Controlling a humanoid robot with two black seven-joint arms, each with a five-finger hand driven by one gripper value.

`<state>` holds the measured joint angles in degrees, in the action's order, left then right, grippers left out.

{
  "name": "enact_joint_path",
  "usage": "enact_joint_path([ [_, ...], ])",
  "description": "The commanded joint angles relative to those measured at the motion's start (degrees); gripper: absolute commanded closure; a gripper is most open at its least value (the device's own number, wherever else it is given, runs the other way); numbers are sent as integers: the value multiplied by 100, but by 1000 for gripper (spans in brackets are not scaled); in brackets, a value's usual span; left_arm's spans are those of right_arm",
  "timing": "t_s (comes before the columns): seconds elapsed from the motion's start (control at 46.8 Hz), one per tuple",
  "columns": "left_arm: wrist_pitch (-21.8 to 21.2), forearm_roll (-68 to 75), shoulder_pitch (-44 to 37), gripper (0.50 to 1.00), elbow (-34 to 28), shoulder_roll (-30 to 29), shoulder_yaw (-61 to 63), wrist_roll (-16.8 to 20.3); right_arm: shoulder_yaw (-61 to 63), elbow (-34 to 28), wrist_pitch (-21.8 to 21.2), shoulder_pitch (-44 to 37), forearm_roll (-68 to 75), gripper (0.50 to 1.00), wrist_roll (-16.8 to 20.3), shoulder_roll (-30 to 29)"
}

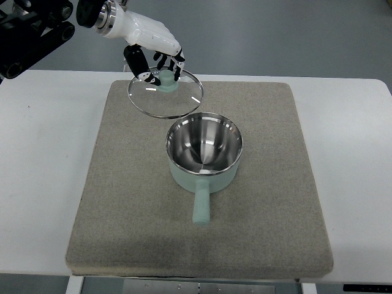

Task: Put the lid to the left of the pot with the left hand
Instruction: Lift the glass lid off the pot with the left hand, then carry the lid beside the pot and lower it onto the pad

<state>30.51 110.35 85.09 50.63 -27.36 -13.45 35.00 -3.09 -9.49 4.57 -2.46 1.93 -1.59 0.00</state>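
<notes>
Lid (165,93) hangs by its knob in the left hand's (153,46) clamped fingers, at the pot's (204,153) eleven o'clock, over the mat's (122,202) far edge

Grey mat (122,202) on white table (43,171)

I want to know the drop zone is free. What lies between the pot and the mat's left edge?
Nothing: in the top view that stretch of the mat left of the pot is bare fabric. The lid hangs farther back, held by the left hand.
</notes>
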Motion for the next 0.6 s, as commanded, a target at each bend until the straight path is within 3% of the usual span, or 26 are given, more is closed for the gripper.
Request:
enact_joint_path([
  [0.0,-1,13,-71,1000,9,-155,9,0,1,0,0,0,0,579,0,0],
  [0.577,-28,40,-458,1000,70,-726,202,0,1,0,0,0,0,579,0,0],
])
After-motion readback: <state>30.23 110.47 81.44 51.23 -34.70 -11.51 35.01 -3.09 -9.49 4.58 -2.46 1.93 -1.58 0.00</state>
